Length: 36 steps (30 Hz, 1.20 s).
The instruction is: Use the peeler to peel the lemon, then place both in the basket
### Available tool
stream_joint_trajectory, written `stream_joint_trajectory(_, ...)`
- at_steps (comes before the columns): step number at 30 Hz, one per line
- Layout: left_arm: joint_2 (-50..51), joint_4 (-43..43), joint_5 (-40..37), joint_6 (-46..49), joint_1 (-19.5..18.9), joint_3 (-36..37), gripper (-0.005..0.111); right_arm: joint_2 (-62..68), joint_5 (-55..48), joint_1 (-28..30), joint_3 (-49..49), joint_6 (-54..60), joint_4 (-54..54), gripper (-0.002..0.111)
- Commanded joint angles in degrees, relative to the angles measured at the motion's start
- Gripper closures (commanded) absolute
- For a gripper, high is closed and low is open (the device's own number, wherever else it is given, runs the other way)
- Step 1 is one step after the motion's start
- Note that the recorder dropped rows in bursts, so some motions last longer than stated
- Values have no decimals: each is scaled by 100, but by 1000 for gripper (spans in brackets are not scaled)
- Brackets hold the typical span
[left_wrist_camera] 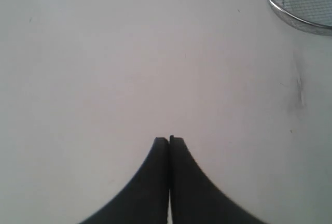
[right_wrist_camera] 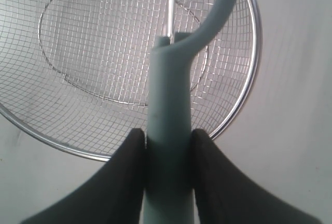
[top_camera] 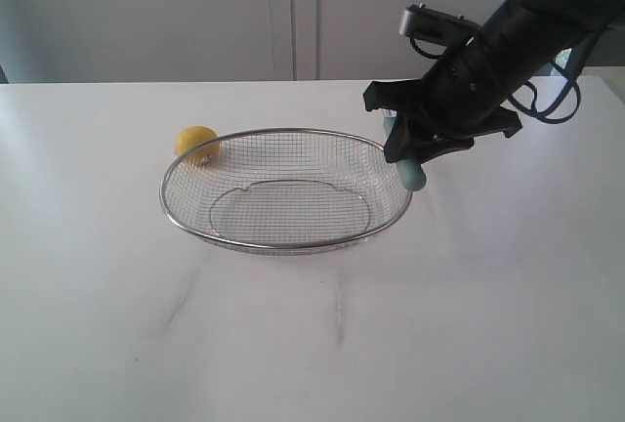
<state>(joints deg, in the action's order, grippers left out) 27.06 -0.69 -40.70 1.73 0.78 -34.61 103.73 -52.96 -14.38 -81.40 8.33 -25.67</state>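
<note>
- The right tool [right_wrist_camera: 168, 137] is grasping the peeler [right_wrist_camera: 168, 94] by its pale teal handle. One black finger [right_wrist_camera: 124, 172] is pressed against each side of the handle.
- Seen from the exterior camera, that tool hangs above the bench [top_camera: 98, 295] at the right end of the basket [top_camera: 283, 246]. The handle's rounded butt pokes out below the tool, just beside the basket's rim.
- In the right wrist view, the peeler's curved neck and a thin metal rod reach out over the basket's mesh floor. The blade head runs off the picture's edge.
- The left tool [left_wrist_camera: 169, 142] is clenched, its two fingertips pressed flat together with nothing between them. It hovers over bare bench, and a piece of the basket's rim shows beyond it.
- The basket stands upright near the middle of the bench.
- The lemon [top_camera: 197, 144] lies on the bench outside the basket, at its far left rim. It is just beside the wire, but I cannot tell whether it touches.
</note>
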Motion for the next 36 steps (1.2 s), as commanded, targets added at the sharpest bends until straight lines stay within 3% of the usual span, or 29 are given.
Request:
stream_joint_trajectory(1, 547, 69, -266, -41, -4, -351, 107, -18, 37, 11, 23, 90, -16, 108)
stream_joint_trajectory(8, 1519, 69, -290, -41, -4, -623, 107, -18, 82, 11, 23, 89, -16, 108)
stream_joint_trajectory(15, 3016, 69, 373, 212, -4, -736, 107, -18, 82, 11, 23, 89, -16, 108)
stream_joint_trajectory(25, 5195, 440, 800, 827, -4, -1977, 107, -18, 37, 11, 23, 89, -16, 108)
stream_joint_trajectory(33, 6115, 1929, 762, 2430, -4, -2732, 107, -18, -21, 11, 23, 89, -16, 108)
stream_joint_trajectory(36, 6409, 2045, 626, 2573, -4, -3021, 107, -18, -21, 11, 23, 89, -16, 108)
